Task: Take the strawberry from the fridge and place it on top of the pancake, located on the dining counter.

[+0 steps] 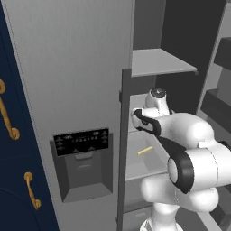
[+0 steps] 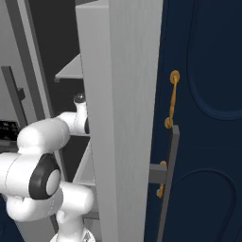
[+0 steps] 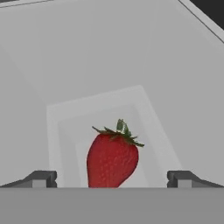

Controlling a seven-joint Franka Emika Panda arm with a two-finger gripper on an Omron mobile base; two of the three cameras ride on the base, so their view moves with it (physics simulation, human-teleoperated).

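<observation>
Strawberry (image 3: 112, 158) sits red and upright, green leafy cap on top, on a pale grey shelf (image 3: 65, 87) inside the fridge (image 1: 67, 67), seen in the hand view directly between the two dark fingertips (image 3: 41, 179) of the claw (image 3: 112, 180). The claw stands wide, one tip at each side of the berry with clear space between them and the fruit, so nothing is gripped. In the left base view the white arm (image 1: 189, 149) reaches through the open right side of the fridge toward the middle shelf, while the left door, closed, shows its black dispenser panel (image 1: 82, 140) and recess. A pale yellow stick-shaped item (image 1: 145, 151) lies on a lower shelf, just below the arm's wrist. Navy cabinets with gold handles (image 1: 9, 118) flank the appliance on the left. From the right base view, the open fridge door (image 2: 123, 118) stands edge-on beside more navy cabinets (image 2: 208, 118), with the arm bent into the compartment behind it.
</observation>
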